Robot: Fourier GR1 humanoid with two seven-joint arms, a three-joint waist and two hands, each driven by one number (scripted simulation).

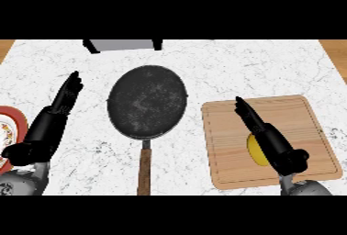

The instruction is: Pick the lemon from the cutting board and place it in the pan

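— First, the right fingers [245, 112]?
— Straight and close together, aimed up and left. Holding nothing.
— And the right hand [270, 137] itself?
— Stretched over the board [224, 137], laid across the lemon [254, 151] and covering its right side. Touching it or just above it: cannot tell.
— Then the left fingers [68, 92]?
— Straight too, narrow, pointing toward the far edge. Nothing between them.
— Where, the left hand [51, 120]?
— Out at the left, between the plate [7, 126] and the pan [147, 101], apart from the pan.
— Now the lemon: looks?
— Plain yellow, smooth, oval, longer from near to far. Seen only as a strip left of the palm.
— Placed where?
— On the board, in its near half, about the middle across. Not in the pan.
— Around it?
— Pale wood with a groove along the rim, lying right of the pan and not touching it. Dark round pan, speckled grey inside, with a brown handle [143, 167] pointing toward the near edge.
— Under all that?
— White table [217, 64] veined in grey. Red-rimmed plate cut off by the left edge. Grey box [125, 44] at the far edge. Brown wood strips [335, 48] past both far corners.
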